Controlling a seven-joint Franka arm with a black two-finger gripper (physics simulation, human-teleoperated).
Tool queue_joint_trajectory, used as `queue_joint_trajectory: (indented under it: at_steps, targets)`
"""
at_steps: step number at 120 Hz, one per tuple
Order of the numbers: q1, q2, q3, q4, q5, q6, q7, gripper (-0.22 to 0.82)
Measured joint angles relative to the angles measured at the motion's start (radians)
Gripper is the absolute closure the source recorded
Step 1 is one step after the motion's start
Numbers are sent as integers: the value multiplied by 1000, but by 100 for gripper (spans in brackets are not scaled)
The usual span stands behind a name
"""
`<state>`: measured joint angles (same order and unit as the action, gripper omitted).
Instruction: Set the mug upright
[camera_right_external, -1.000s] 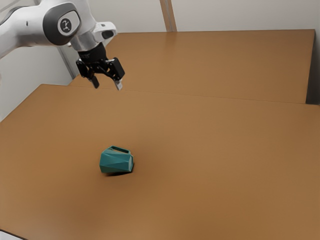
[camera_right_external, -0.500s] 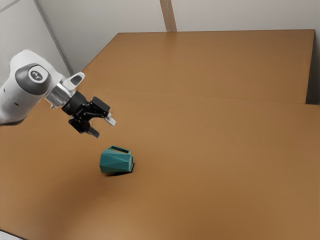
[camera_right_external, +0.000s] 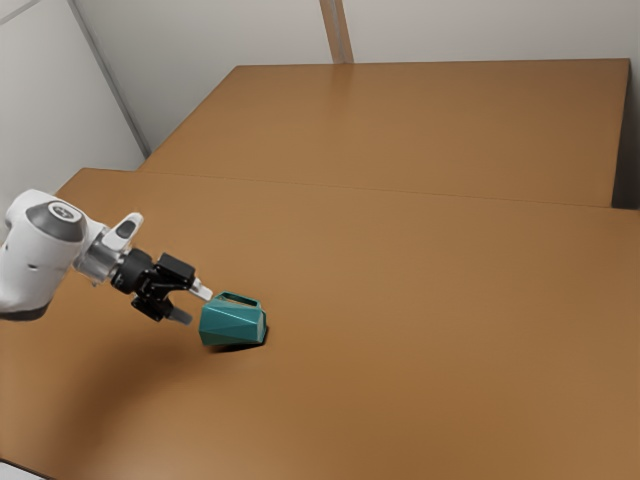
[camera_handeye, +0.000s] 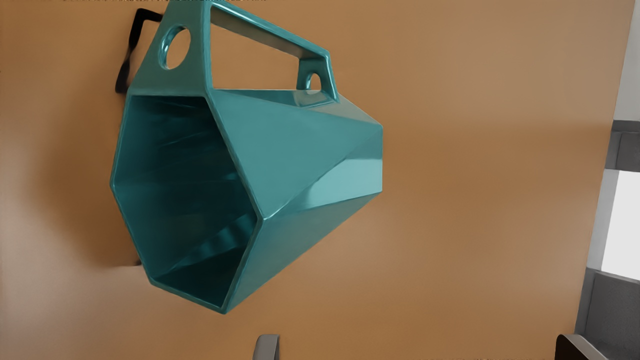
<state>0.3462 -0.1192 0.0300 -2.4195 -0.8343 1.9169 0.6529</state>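
In the exterior view my gripper (camera_right_external: 194, 306) stands open just beside the teal mug (camera_right_external: 231, 321), on the exterior view's left of it. The faceted mug lies on its side on the table, its base toward the exterior view's right. Seen from the wrist, the mug (camera_handeye: 300, 145) shows its open mouth and its angular handle, and the gripper (camera_handeye: 417, 347) has its fingertips wide apart with nothing between them. Whether a fingertip touches the mug cannot be told.
A brown wooden table (camera_right_external: 420, 330) extends around the mug. Behind it a brown panel or raised surface (camera_right_external: 420, 130) stands before pale walls (camera_right_external: 480, 30).
My arm has come down from the upper left to beside the mug, tilting the hand on the way. The mug has not moved, and the fingers are still apart.
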Motion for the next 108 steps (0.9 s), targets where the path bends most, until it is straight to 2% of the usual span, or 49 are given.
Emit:
queue_joint_trajectory:
  at_steps: [66,108]
  targets:
    - [77,143,-1,27,-146,-7,329,0]
    - [40,248,-5,69,-226,-26,472,1]
